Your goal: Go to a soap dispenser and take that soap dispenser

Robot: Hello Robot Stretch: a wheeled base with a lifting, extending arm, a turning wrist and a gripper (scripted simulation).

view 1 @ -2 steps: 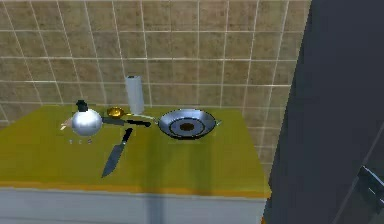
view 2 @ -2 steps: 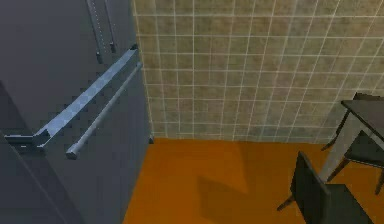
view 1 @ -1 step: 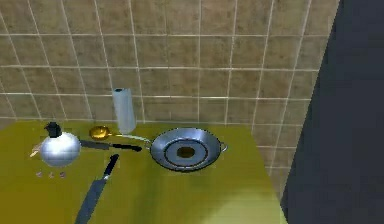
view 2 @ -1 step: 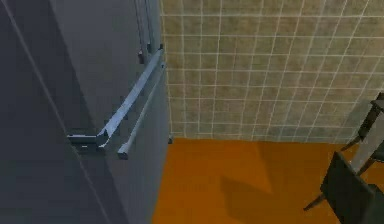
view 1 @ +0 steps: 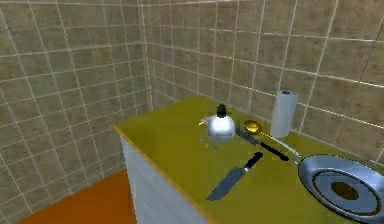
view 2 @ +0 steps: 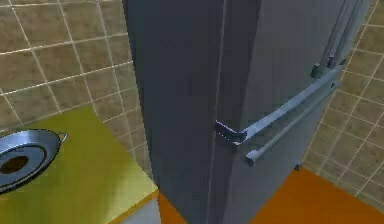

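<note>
A yellow-green countertop (view 1: pixel 180 140) stands in the corner of a tiled room in the forward view. On it rest a shiny soap dispenser with a black top, a white paper towel roll (view 1: pixel 284 112), a black-handled knife (view 1: pixel 236 176), a small gold-bowled ladle (view 1: pixel 262 136) and a grey frying pan (view 1: pixel 345 186). Nothing else with the shape of a soap dispenser can be made out.
The counter's white side (view 1: pixel 165 195) drops to an orange floor (view 1: pixel 85 205). In the arm side view a tall grey fridge (view 2: pixel 240 100) with long bar handles (view 2: pixel 290 108) stands close, beside the countertop (view 2: pixel 80 170) and the pan (view 2: pixel 25 155). Orange floor (view 2: pixel 310 205) lies below.
</note>
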